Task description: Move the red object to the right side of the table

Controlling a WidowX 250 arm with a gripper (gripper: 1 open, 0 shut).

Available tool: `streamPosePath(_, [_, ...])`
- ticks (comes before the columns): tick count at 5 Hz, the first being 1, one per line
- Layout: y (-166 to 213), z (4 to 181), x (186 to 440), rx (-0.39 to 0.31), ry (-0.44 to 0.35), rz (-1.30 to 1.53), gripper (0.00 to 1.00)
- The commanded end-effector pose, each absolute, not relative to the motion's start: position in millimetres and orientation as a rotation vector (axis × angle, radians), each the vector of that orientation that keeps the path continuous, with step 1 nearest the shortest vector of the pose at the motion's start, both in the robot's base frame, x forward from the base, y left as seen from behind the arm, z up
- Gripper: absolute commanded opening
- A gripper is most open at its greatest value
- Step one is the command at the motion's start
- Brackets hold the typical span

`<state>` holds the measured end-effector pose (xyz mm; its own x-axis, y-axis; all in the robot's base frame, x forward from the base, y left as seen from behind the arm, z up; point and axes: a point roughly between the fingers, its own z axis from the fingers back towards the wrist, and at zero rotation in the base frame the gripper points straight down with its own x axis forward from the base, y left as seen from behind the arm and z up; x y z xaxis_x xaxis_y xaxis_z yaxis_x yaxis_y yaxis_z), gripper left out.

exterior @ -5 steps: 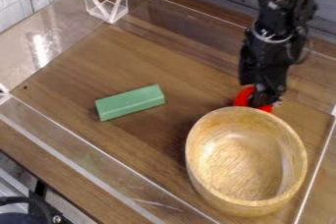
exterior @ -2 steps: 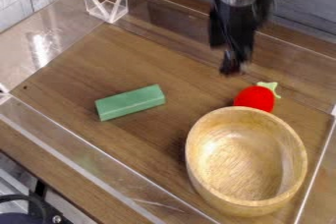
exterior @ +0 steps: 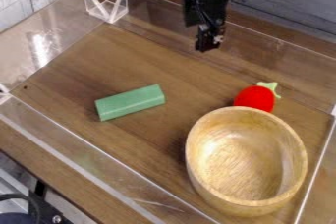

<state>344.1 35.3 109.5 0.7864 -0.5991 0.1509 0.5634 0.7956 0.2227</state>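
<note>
Red strawberry toy resting on the right side of the table, gripper empty above.

We see the red strawberry toy (exterior: 256, 97) lying on the wood-grain table (exterior: 157, 66), just beyond the rim of the wooden bowl (exterior: 246, 159) and well apart from the green block (exterior: 130, 101). Our gripper (exterior: 206, 41) hangs over the table's far middle, jaws spread wide, holding nothing.

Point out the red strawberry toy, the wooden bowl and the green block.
red strawberry toy (exterior: 254, 97), camera view, on its red body.
wooden bowl (exterior: 197, 141), camera view, on its left rim.
green block (exterior: 130, 102), camera view, on its top face.
</note>
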Motion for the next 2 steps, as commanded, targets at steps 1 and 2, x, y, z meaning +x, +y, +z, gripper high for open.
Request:
streamPosePath(1, [45.4,146.3,353.0,0.216,-0.325,-0.62,1.0])
streamPosePath(2, [47.1,142.5,359.5,0.214,-0.34,-0.66,1.0])
